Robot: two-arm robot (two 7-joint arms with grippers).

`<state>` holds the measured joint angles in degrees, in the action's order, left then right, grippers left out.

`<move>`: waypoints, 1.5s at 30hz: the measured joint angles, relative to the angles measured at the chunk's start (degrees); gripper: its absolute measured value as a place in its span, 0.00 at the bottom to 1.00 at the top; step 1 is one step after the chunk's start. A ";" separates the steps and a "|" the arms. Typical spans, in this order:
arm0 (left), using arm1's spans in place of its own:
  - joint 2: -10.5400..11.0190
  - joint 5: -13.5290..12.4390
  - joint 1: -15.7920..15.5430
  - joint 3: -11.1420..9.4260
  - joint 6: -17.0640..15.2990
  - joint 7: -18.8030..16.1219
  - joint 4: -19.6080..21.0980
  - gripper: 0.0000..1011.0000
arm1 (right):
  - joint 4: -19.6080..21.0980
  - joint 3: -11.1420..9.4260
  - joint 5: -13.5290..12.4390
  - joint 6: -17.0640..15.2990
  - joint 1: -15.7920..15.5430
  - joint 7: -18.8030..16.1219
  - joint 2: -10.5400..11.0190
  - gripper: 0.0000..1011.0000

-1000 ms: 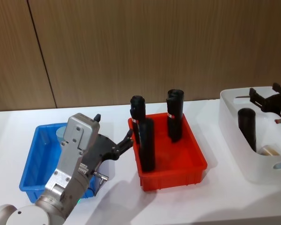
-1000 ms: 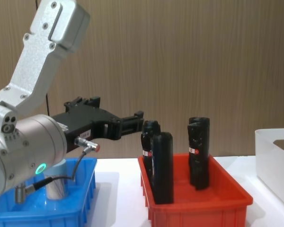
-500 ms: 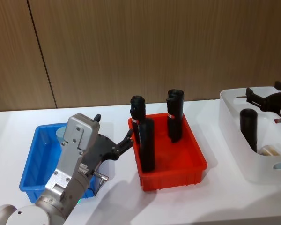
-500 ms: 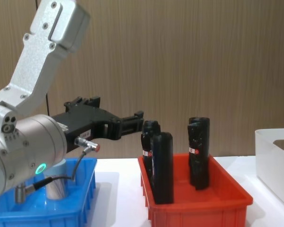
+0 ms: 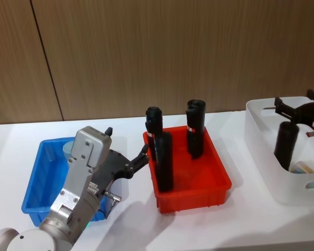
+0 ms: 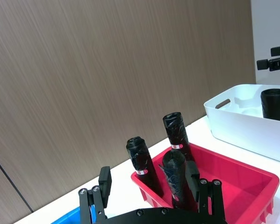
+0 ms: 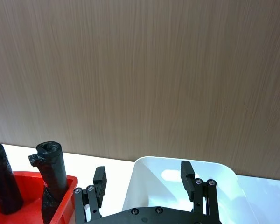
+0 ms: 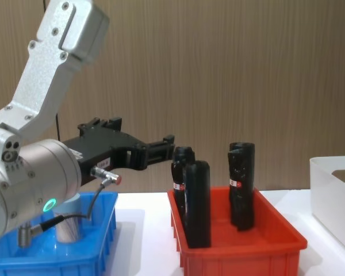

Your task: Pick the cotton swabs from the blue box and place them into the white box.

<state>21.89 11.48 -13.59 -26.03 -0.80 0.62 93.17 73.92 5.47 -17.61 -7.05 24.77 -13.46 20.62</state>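
The blue box (image 5: 39, 180) sits at the table's left, under my left arm. One jar of cotton swabs (image 8: 69, 227) with a pale blue lid stands in its far part, half hidden by the arm. My left gripper (image 5: 126, 144) hovers open above the gap between the blue box and the red bin, holding nothing. The white box (image 5: 264, 151) stands at the right. It holds a leaning black cylinder (image 5: 284, 144) and a cotton swab jar (image 5: 303, 167). My right gripper (image 5: 298, 108) hangs open above the white box, empty.
A red bin (image 5: 220, 188) between the two boxes holds three upright black cylinders (image 5: 164, 162), taller than its walls. A wooden wall closes off the back. Bare white table lies in front of the red bin.
The black cylinder in the white box has shifted and leaned to the right. My right gripper has risen slightly. The left arm has not moved.
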 joint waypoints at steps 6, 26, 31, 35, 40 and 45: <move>0.00 0.00 0.00 0.00 0.00 0.00 0.00 0.99 | 0.08 0.00 0.03 0.03 -0.04 0.00 0.00 0.99; 0.00 0.00 0.00 0.00 0.00 0.00 0.00 0.99 | 0.20 0.00 0.02 0.09 -0.09 0.00 0.00 0.99; 0.00 0.00 0.00 0.00 0.00 0.00 0.00 0.99 | 0.20 0.00 0.02 0.08 -0.09 0.00 0.00 0.99; 0.00 0.00 0.00 0.00 0.00 0.00 0.00 0.99 | 0.20 0.00 0.02 0.08 -0.09 0.00 0.00 0.99; 0.00 0.00 0.00 0.00 0.00 0.00 0.00 0.99 | 0.20 0.00 0.02 0.08 -0.09 0.00 0.00 0.99; 0.00 0.00 0.00 0.00 0.00 0.00 0.00 0.99 | 0.20 0.00 0.02 0.08 -0.09 0.00 0.00 0.99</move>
<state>21.89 11.48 -13.59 -26.02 -0.79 0.63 93.17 74.11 5.46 -17.59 -6.97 24.68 -13.46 20.62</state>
